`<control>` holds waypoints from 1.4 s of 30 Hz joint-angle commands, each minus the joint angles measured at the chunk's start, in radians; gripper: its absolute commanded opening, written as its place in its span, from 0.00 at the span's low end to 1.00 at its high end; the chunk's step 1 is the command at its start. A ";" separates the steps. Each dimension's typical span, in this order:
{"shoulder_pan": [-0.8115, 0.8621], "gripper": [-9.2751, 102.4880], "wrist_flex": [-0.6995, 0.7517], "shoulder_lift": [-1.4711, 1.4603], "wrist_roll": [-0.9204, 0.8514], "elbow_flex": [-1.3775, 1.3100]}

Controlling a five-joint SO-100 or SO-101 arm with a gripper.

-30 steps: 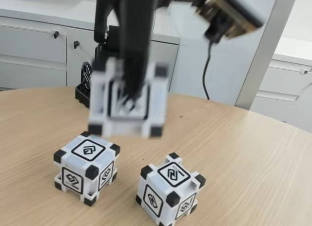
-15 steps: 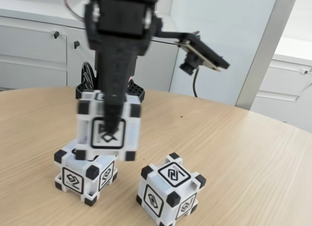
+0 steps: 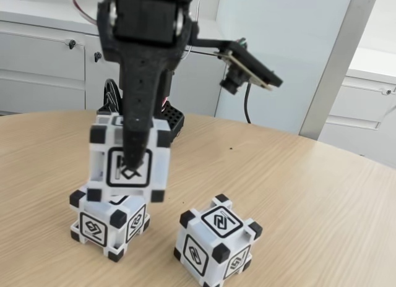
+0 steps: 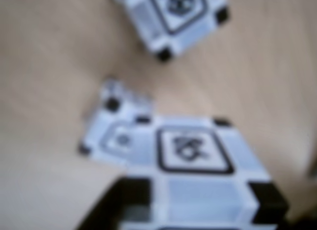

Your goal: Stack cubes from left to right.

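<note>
The fingers (image 3: 133, 160) are closed on the held cube (image 3: 128, 166), one black finger running down over its front face in the fixed view, the other hidden behind, so the grip seems to be across two opposite flat faces. That looks like the right place to take it: the faces are smooth hard plastic and may be slippery, while the black corner blocks are giving small ledges that could catch. The cube is likely light and stiff, hollow-looking at the edges, and not fragile. It is hanging just above the left cube (image 3: 109, 224), overlapping its top edge in this view and tilting slightly; whether they are touching I cannot tell. In the wrist view the held cube (image 4: 198, 170) is lying at about 4 o'clock from the left cube (image 4: 115, 133), so it may be sitting off-centre. The right cube (image 3: 216, 242) is resting on the table (image 3: 309, 206), near, at 3 o'clock from the left one.
</note>
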 commanded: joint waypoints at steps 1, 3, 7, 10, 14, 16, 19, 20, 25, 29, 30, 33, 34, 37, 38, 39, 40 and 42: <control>0.023 0.24 0.057 0.018 -0.043 -0.003; 0.025 0.24 0.087 0.018 -0.058 -0.003; 0.026 0.24 0.095 0.018 -0.064 -0.003; 0.026 0.24 0.094 0.015 -0.063 -0.003; 0.026 0.24 0.084 0.014 -0.061 -0.003; 0.026 0.24 0.083 0.012 -0.058 -0.002; 0.026 0.24 0.081 -0.015 -0.055 -0.002; 0.026 0.24 0.081 -0.031 -0.055 -0.002; 0.026 0.24 0.081 -0.064 -0.061 -0.005; 0.026 0.24 0.081 -0.066 -0.071 -0.003; 0.028 0.24 0.086 -0.066 -0.075 -0.003; 0.049 0.23 0.095 -0.066 -0.091 -0.003; 0.066 0.23 0.095 -0.066 -0.094 -0.003; 0.109 0.23 0.086 -0.066 -0.100 -0.003; 0.115 0.23 0.084 -0.066 -0.097 -0.003; 0.118 0.23 0.084 -0.067 -0.097 -0.003; 0.118 0.24 0.083 -0.067 -0.097 -0.003; 0.118 0.24 0.083 -0.067 -0.100 -0.002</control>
